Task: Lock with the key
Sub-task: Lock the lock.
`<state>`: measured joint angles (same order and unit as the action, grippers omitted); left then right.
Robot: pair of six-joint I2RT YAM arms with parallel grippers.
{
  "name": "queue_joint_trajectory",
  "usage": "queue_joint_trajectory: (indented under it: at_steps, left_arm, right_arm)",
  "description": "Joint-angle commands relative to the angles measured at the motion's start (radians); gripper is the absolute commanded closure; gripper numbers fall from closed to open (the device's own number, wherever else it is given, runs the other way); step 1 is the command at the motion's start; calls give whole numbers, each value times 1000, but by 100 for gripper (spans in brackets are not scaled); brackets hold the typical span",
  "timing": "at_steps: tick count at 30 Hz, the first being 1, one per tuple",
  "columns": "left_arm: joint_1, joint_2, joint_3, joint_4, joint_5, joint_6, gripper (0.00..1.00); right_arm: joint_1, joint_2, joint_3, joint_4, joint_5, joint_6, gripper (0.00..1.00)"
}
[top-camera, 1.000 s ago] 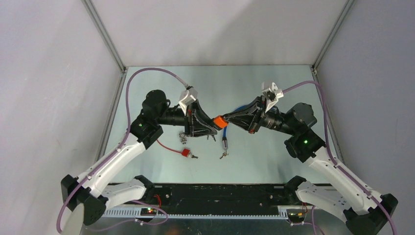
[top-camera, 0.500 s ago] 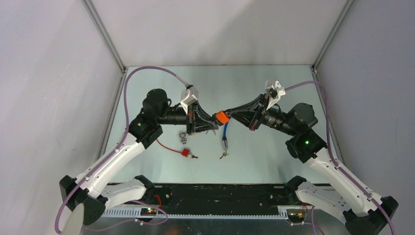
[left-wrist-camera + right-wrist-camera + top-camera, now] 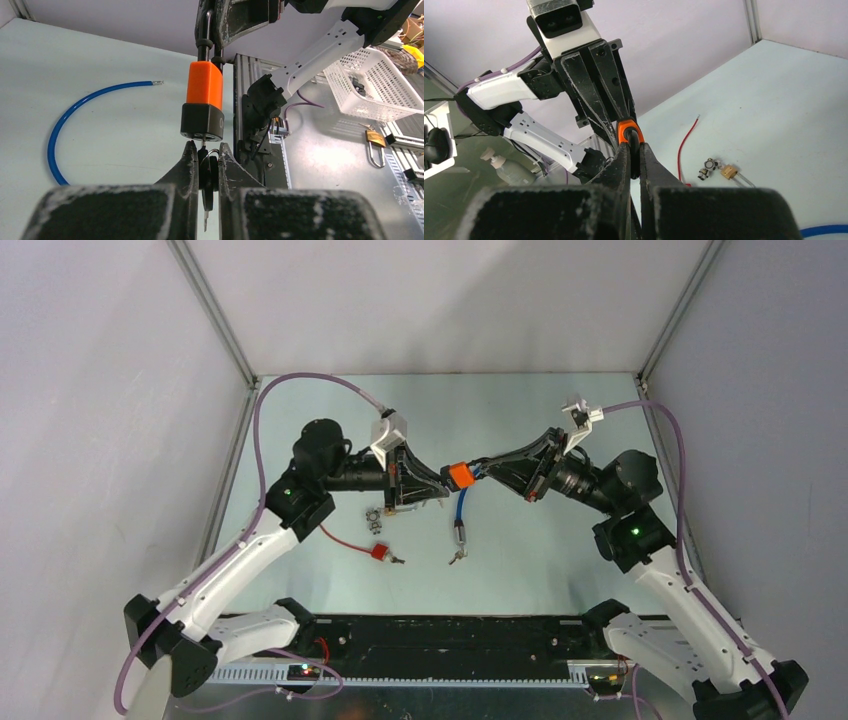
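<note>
**Ana:** How far along are we?

**Me:** From the left: my left gripper point(image 3: 204, 162) is pinched nearly shut on the head of the key point(image 3: 206, 175). I judge the blade is seated in the keyway under the orange padlock point(image 3: 204, 95). The padlock is held in the air over the middle of the table point(image 3: 560, 570). On its right, my right gripper point(image 3: 634, 150) is clamped tight on the black shackle point(image 3: 202, 45).

**Ana:** So what's left?

**Me:** The turn itself, I think. Insertion looks done, but I can't tell whether the shackle is pushed home. A blue cable point(image 3: 459, 508) runs below the lock toward the near edge, and I can't tell if it's threaded through.

**Ana:** Any writing?

**Me:** A pale mark on the lock's black base, perhaps a "C", cut off at the edge. Nothing else is readable.
</note>
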<state>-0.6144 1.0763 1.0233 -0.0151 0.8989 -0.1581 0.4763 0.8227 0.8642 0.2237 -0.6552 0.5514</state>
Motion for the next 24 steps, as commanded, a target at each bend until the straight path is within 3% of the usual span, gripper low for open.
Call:
queue_joint_trajectory:
  at_steps: [1, 8, 11, 12, 15, 17, 24]
  left_arm:
    - [65, -13, 16, -121, -13, -8, 100]
    - [65, -46, 8, -101, 23, -21, 97]
    - [65, -70, -7, -90, 12, -8, 72]
    - [64, -81, -11, -79, 10, -7, 53]
    - [62, -104, -30, -50, -13, -17, 20]
    - [60, -106, -38, -22, -19, -34, 12]
    - [56, -86, -41, 9, -78, -73, 7]
  right_arm:
    - [-66, -24, 44, 243, 36, 43, 100]
    - [-20, 1, 44, 241, 12, 17, 100]
    - [11, -2, 44, 264, 33, 30, 100]
    - [17, -2, 44, 276, 36, 35, 100]
    - [42, -2, 44, 296, 49, 51, 100]
    - [58, -1, 44, 303, 57, 54, 100]
    - [83, 6, 44, 307, 71, 59, 100]
